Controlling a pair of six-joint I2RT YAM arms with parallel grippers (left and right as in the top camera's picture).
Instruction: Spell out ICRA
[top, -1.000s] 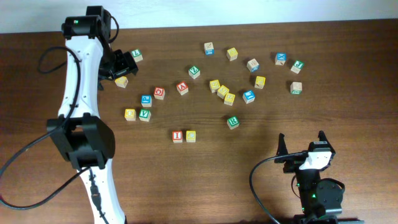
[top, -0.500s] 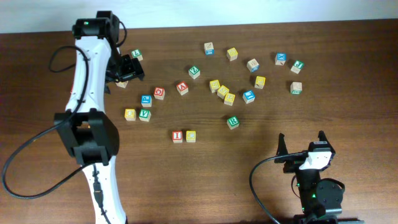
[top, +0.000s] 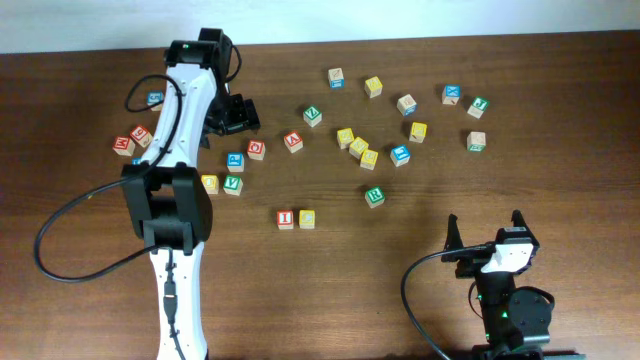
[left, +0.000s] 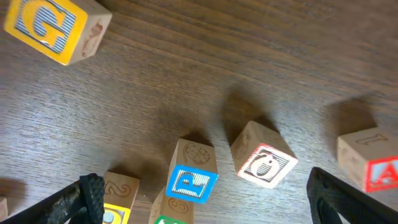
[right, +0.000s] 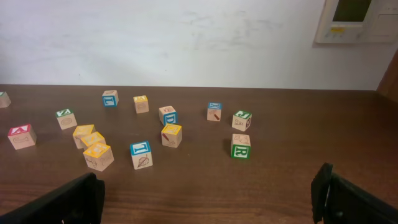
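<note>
In the overhead view the red "I" cube (top: 286, 218) and the yellow "C" cube (top: 307, 218) sit side by side, with a small gap between them, at centre front. The green "R" cube (top: 374, 196) lies to their right. The red "A" cube (top: 293, 141) lies further back; it shows at the right edge of the left wrist view (left: 372, 165). My left gripper (top: 234, 113) is open and empty, hovering above the blue cube (left: 193, 178) and the red "O" cube (left: 264, 162). My right gripper (top: 486, 236) is open and empty at front right.
Several other letter cubes are scattered across the back of the table, including a yellow cluster (top: 357, 146) and a yellow "G" cube (left: 59, 28). Four cubes lie at far left (top: 134, 140). The left arm (top: 170, 160) stretches over the left side.
My left arm has swung to the right, carrying its open gripper toward the blue and red "O" cubes and uncovering cubes at far left. The right arm has not moved.
</note>
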